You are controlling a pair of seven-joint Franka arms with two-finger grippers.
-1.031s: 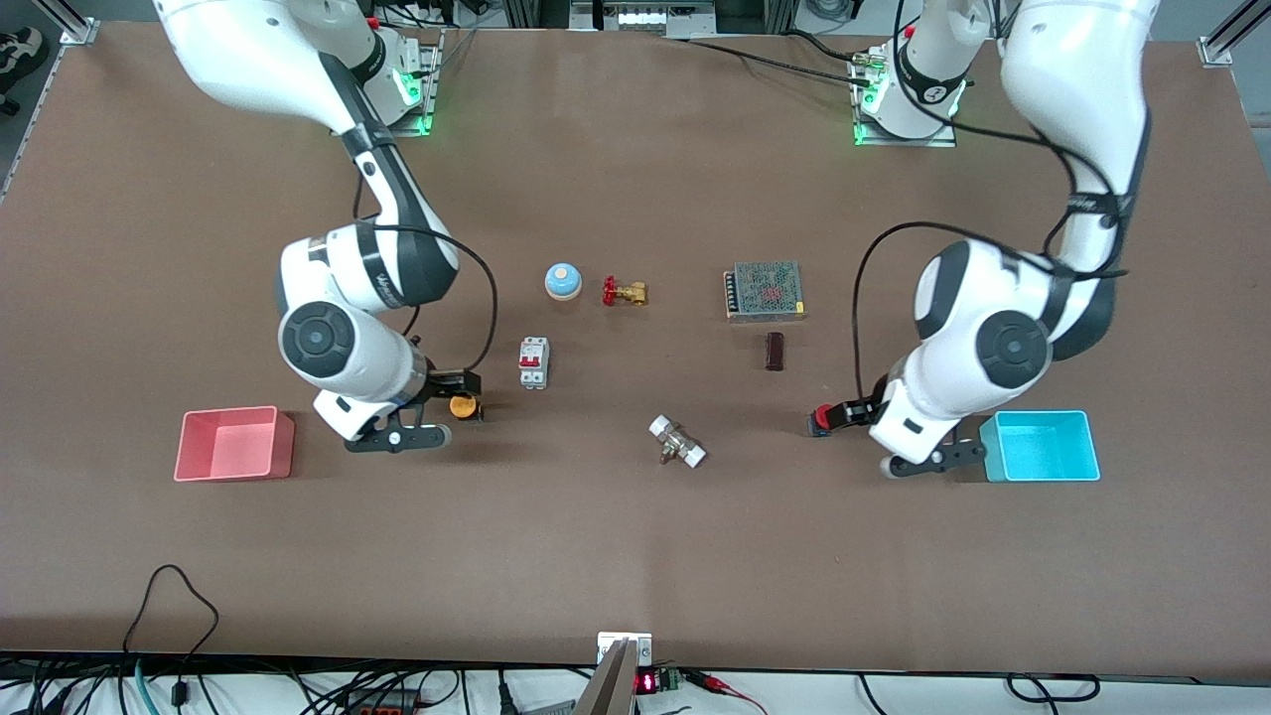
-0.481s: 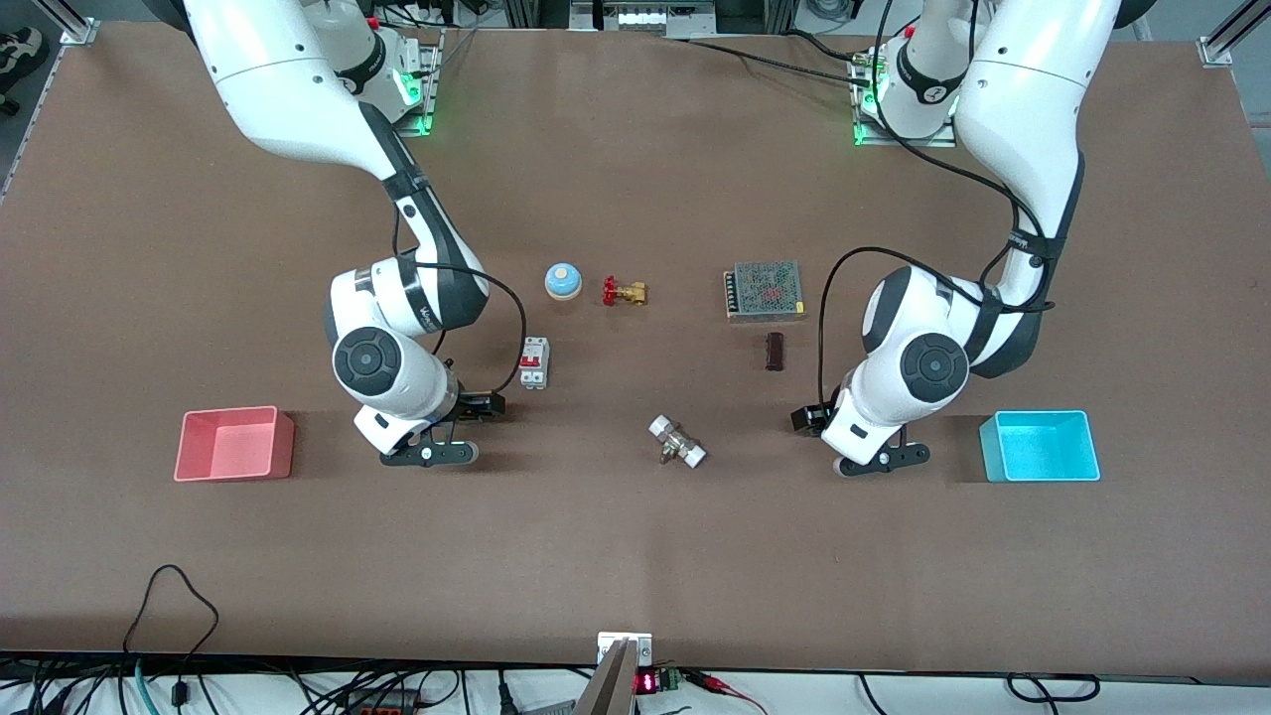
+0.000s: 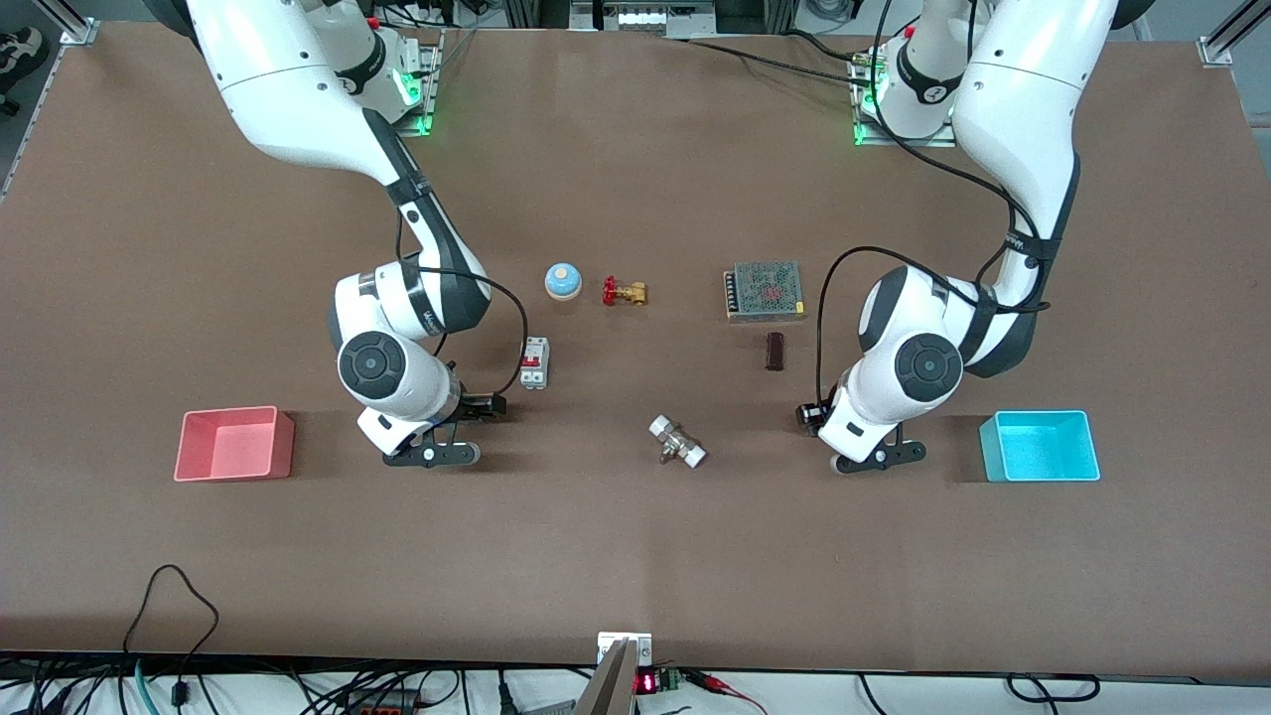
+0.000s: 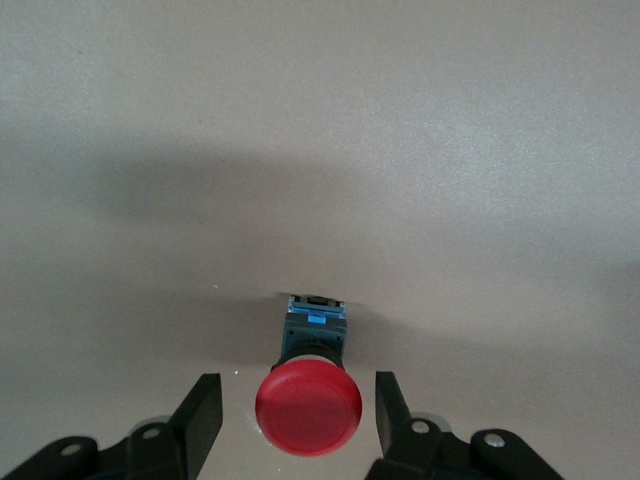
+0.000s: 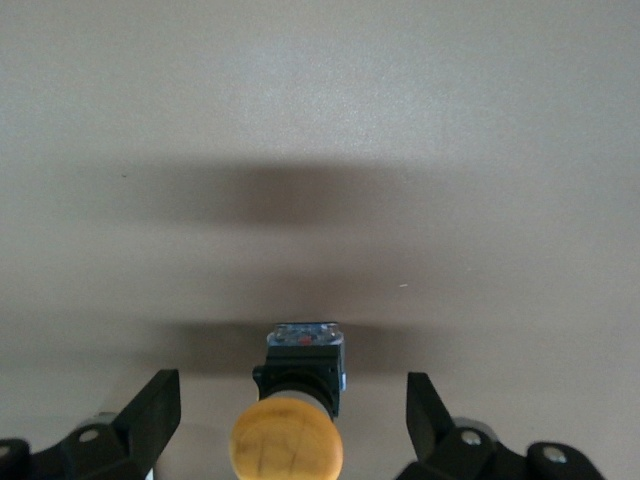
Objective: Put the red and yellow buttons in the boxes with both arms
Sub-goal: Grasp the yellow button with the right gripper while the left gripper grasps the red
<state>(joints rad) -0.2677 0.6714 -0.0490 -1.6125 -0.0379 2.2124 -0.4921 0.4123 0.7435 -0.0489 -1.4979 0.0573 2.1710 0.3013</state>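
In the left wrist view, the red button [image 4: 308,410] stands on the table between the open fingers of my left gripper [image 4: 297,392], with a gap at each side. In the right wrist view, the yellow button [image 5: 287,440] stands between the wide-open fingers of my right gripper [image 5: 290,388], untouched. In the front view both buttons are hidden under the hands. The left gripper [image 3: 806,415] is low at the table, beside the cyan box [image 3: 1041,469]. The right gripper [image 3: 487,405] is low at the table, beside the pink-red box [image 3: 233,467]. Both boxes are empty.
A white circuit breaker [image 3: 533,362] lies close to the right gripper. A blue-and-white bell [image 3: 563,281], a brass valve [image 3: 626,292] and a mesh-topped power supply [image 3: 765,290] lie farther from the camera. A dark block [image 3: 775,352] and a white-ended fitting [image 3: 677,442] lie mid-table.
Both hands have moved toward the table's middle and come down over their buttons, which showed in the front view a second ago and are now covered. Little has moved in the last half second.
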